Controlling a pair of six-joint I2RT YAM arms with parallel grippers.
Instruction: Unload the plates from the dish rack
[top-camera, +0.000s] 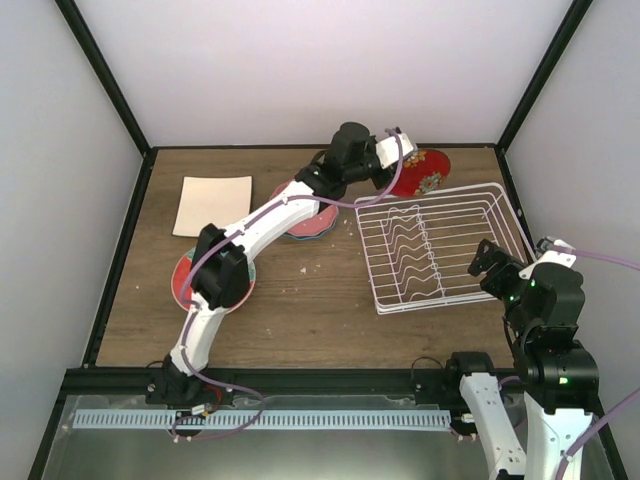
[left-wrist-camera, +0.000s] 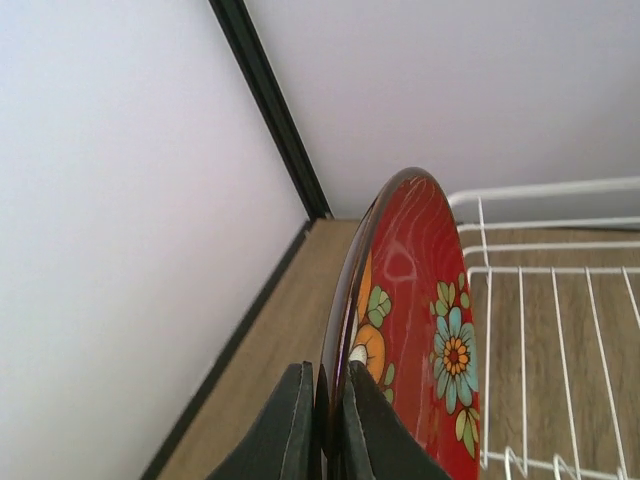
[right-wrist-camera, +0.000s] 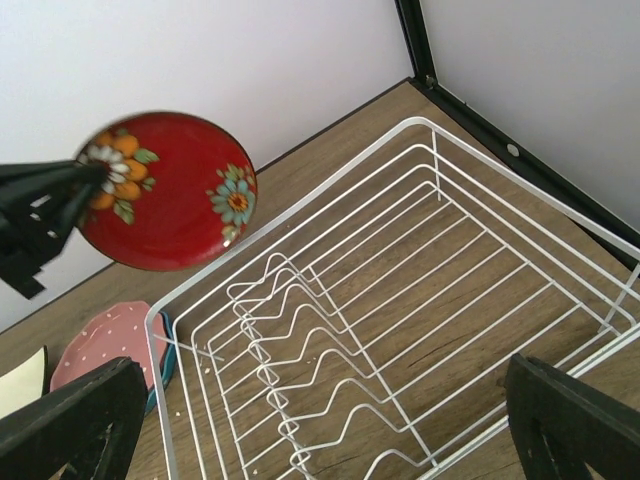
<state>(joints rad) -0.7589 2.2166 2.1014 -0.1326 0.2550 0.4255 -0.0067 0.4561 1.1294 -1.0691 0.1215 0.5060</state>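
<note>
My left gripper (top-camera: 397, 160) is shut on the rim of the small dark red floral plate (top-camera: 427, 172). It holds the plate on edge above the table, just beyond the far left corner of the white wire dish rack (top-camera: 440, 245). The left wrist view shows both fingers (left-wrist-camera: 300, 420) clamping the plate's rim (left-wrist-camera: 420, 300). The rack (right-wrist-camera: 400, 300) holds no plates. My right gripper (right-wrist-camera: 322, 400) is open and empty above the rack's near right side, and it also shows in the top view (top-camera: 495, 265). The held plate (right-wrist-camera: 165, 190) is in the right wrist view too.
A beige square plate (top-camera: 213, 205) lies at the back left. A pink polka-dot plate (top-camera: 298, 212) lies on a blue one left of the rack. A large red-and-teal plate (top-camera: 185, 280) lies under my left arm's elbow. Walls stand close behind.
</note>
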